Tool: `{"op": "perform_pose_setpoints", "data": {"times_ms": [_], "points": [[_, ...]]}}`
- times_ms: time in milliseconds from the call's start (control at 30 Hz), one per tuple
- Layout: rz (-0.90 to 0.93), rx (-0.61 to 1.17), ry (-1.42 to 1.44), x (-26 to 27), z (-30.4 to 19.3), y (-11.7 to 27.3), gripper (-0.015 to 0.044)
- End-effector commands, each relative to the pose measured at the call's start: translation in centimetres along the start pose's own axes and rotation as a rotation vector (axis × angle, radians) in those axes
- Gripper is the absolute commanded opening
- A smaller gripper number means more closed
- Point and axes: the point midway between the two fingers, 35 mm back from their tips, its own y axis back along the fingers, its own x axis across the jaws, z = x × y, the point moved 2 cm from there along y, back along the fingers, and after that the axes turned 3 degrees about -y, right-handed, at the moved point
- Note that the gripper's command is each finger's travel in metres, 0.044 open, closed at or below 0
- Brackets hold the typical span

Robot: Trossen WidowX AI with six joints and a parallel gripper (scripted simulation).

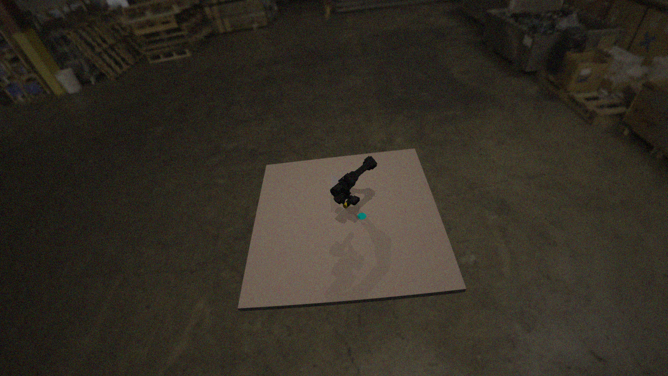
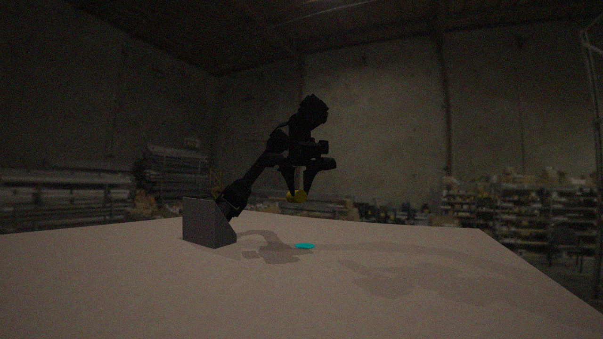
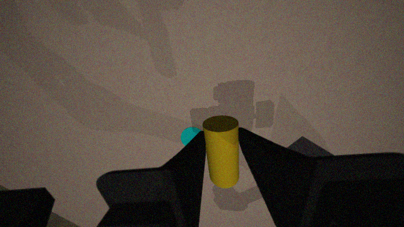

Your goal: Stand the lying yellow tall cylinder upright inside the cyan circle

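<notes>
Hanging between gripper (image 3: 222, 148) fingers: yellow cylinder (image 3: 221, 154)

The top view looked steeply down from far off. The exterior view sat low beside the table (image 2: 126, 274). Both showed the arm (image 1: 347, 184).

Cylinder (image 3: 221, 154): plain yellow, its end face a darker olive, a diagonal band of shade across its side.
Circle (image 2: 304, 246): flat cyan, unpatterned.
Tool (image 3: 221, 148): black throughout, as is the arm (image 2: 257, 168).
Tabletop (image 1: 289, 261): pale pinkish-beige, faintly speckled, crossed by soft grey shadows.
Wedge block (image 2: 205, 223): uniform slate grey.
Floor (image 1: 140, 210): mottled dark grey-olive.
</notes>
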Motion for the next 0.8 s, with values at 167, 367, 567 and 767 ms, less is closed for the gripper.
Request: {"op": "perform_pose_setpoints", "data": {"times_ms": [167, 367, 567, 767], "points": [[0.011, -0.002, 0.052, 1.7, -2.4, 0.0, 0.0105], [0.016, -0.002, 0.085, 2.7, -3.9, -0.1, 0.0105], [0.023, -0.002, 0.117, 3.6, -5.5, -0.1, 0.0105], [0.029, -0.001, 0.15, 4.4, -7.1, -0.3, 0.0105]]}}
